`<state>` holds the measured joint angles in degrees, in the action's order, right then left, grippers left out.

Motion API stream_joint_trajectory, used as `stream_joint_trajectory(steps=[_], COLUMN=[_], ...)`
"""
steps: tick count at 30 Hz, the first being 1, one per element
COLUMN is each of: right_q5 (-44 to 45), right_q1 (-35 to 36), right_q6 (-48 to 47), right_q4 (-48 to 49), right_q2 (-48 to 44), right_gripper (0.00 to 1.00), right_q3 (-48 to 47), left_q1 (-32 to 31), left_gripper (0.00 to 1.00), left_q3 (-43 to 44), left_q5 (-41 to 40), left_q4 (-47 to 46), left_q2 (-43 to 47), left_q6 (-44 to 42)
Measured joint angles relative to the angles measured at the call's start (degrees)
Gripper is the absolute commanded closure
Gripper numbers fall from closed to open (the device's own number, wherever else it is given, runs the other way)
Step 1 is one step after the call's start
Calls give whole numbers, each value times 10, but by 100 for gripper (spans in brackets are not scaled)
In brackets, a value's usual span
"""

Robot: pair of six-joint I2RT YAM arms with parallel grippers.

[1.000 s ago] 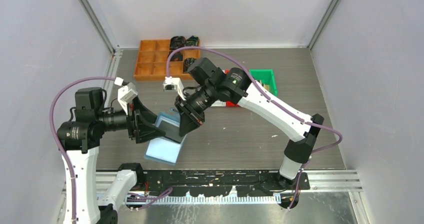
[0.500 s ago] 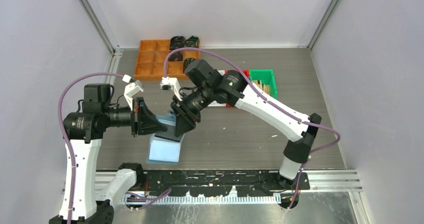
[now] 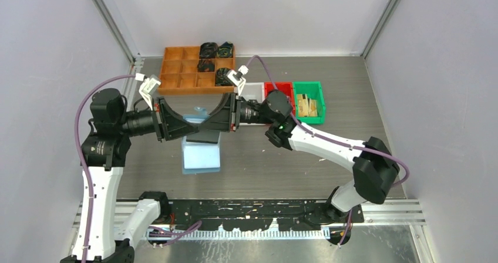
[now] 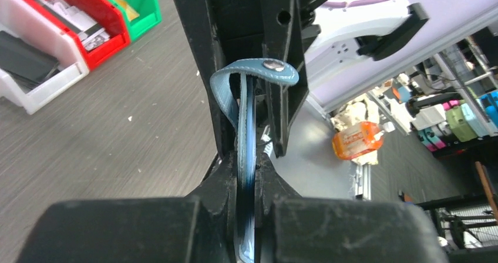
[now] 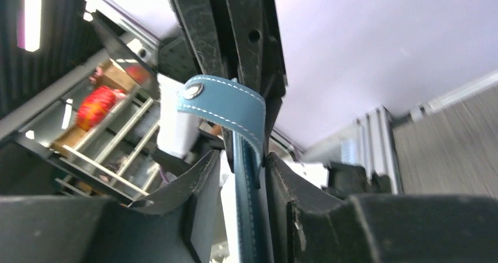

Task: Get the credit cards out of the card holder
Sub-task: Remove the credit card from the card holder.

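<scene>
The light blue card holder [image 3: 201,155] hangs in the air between my two grippers, its lower flap drooping open. A dark flat patch [image 3: 201,137] shows on its upper part; I cannot tell whether that is one of the credit cards. My left gripper [image 3: 185,124] is shut on the holder's left edge, and the left wrist view shows both of its fingers pressed on the blue edge [image 4: 245,157] below the tab loop [image 4: 258,75]. My right gripper [image 3: 212,122] faces it from the right. Its jaws straddle the holder's edge [image 5: 244,175] with a gap on one side.
An orange compartment tray [image 3: 182,69] with dark items stands at the back left. White [image 3: 252,90], red [image 3: 281,88] and green [image 3: 309,101] bins line up behind the right arm. The table's near rail [image 3: 252,207] runs below the hanging holder.
The left gripper has closed on the holder. The right gripper's jaws have spread apart. Both arms have swung to face each other, and the holder has moved back and up.
</scene>
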<state>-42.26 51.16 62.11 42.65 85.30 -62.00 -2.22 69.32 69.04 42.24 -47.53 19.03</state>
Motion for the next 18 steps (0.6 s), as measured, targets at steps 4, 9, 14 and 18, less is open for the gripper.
stream_joint_trajectory(steps=[4,9,14,18], right_q5=[18,29,35,45], right_q1=[-2,-1,-1,-1], right_q6=[97,148,156,144], right_q4=[136,228,246,237], right_q2=[23,20,1,-16], right_gripper=[61,58,63,88], right_q3=[8,40,73,86], left_q1=[0,0,0,-2], left_gripper=[100,100,100,100], left_q3=[-1,-1,-1,-1], left_q5=[3,-6,-22,-26], left_q4=[-69,-111,-139,-153], left_q2=[9,20,28,28], left_q6=[75,123,153,171])
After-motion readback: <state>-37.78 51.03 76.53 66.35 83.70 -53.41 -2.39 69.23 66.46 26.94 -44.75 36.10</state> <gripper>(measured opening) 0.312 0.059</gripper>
